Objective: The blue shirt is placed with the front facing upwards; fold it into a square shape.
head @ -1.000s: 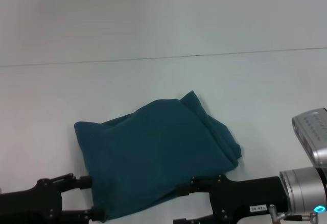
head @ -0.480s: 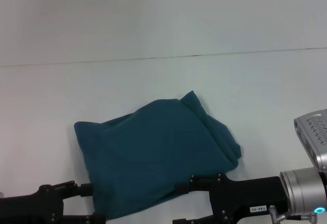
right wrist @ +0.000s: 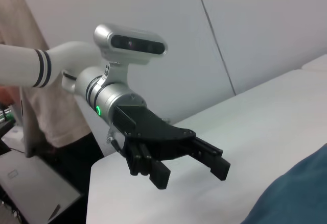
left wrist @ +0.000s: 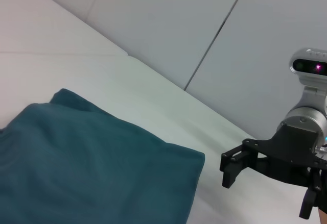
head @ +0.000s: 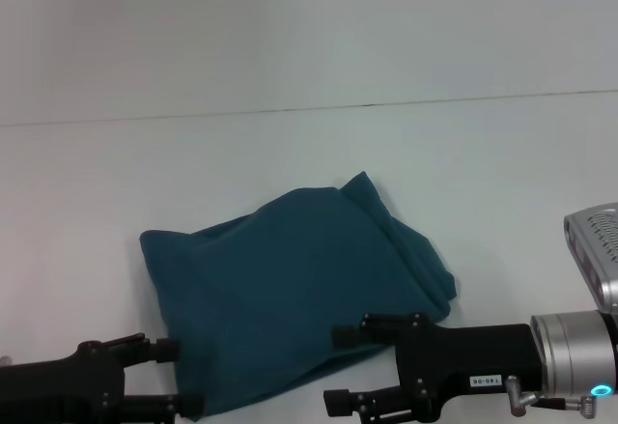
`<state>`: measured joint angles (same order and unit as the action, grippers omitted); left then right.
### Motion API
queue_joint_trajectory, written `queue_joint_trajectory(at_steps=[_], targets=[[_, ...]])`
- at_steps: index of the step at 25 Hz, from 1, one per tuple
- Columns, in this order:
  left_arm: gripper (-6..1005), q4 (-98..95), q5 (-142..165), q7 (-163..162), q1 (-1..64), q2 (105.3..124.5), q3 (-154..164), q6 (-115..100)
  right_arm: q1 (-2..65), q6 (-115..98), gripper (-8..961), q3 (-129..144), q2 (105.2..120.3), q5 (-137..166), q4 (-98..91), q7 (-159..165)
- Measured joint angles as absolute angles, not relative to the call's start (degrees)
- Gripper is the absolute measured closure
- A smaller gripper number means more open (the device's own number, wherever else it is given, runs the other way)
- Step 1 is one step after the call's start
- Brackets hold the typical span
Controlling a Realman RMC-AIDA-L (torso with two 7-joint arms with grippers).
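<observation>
The blue shirt (head: 290,294) lies on the white table as a folded, roughly square bundle, with no lettering showing. My left gripper (head: 177,378) is open at its near left corner, fingertips right beside the cloth. My right gripper (head: 338,368) is open at the near right edge, its upper finger in front of the cloth. Neither holds anything. The left wrist view has the shirt (left wrist: 87,168) close by and the right gripper (left wrist: 265,193) open beyond it. In the right wrist view, the left gripper (right wrist: 190,175) is open, and a shirt corner (right wrist: 299,193) shows.
The white table (head: 309,163) stretches far behind the shirt, crossed by a thin seam line (head: 367,106). A person (right wrist: 56,122) stands past the table's edge behind my left arm in the right wrist view.
The right gripper has shifted slightly, and its lower finger has come into view. The left gripper dipped a little and came back. The shirt has not moved.
</observation>
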<state>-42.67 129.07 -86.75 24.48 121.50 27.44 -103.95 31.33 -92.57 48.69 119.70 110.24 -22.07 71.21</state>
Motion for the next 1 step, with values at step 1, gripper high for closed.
queue_joint_trajectory(at_steps=[1], targets=[[50,-42.64,129.02,-86.75,24.48,121.52,27.45,-103.84,31.28,-92.55,39,48.69,119.70,110.19,-22.06,71.20]])
